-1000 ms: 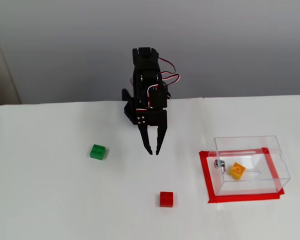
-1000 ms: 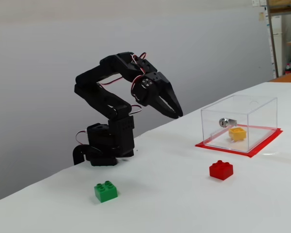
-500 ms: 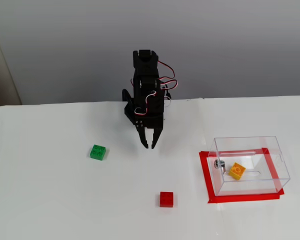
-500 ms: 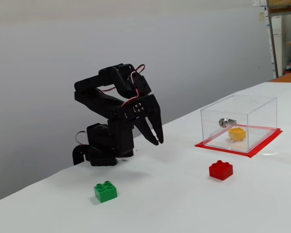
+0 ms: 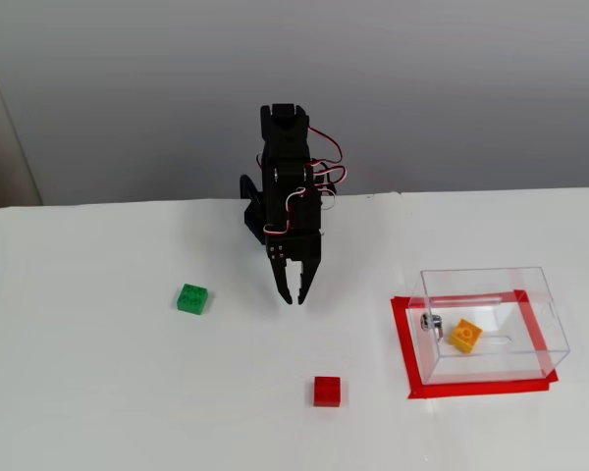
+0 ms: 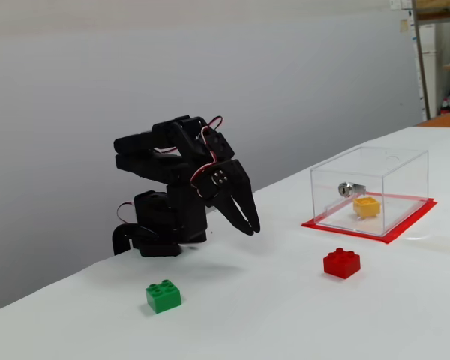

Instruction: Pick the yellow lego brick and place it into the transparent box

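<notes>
The yellow lego brick point(image 5: 465, 336) lies inside the transparent box point(image 5: 544, 312), on its floor next to a small metal fitting point(image 5: 431, 322). Both fixed views show it; in the side one the brick point(image 6: 367, 206) sits behind the box's clear wall point(image 6: 405, 184). My black gripper point(image 5: 294, 297) hangs over the table's middle, far left of the box, fingers pointing down, shut and empty. In the side fixed view the gripper point(image 6: 252, 229) is folded back close to the arm's base.
A green brick point(image 5: 192, 298) lies left of the gripper and a red brick point(image 5: 326, 391) lies in front of it. The box stands on a red taped rectangle point(image 5: 404, 343). The arm's base point(image 6: 161, 225) stands at the table's back edge by a grey wall.
</notes>
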Available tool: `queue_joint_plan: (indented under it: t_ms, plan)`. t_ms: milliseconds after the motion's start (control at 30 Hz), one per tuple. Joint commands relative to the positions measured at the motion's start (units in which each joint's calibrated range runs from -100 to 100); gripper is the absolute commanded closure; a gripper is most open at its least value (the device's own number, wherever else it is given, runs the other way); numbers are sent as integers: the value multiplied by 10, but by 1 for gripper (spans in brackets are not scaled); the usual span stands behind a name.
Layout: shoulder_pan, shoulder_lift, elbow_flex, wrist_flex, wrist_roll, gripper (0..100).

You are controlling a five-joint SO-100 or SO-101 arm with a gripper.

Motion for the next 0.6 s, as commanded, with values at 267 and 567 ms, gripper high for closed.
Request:
queue_joint_plan:
  t_ms: [267, 567]
  plan:
    - [5, -148, 109, 3, 3, 95]
    - [3, -167, 152, 33, 3, 95]
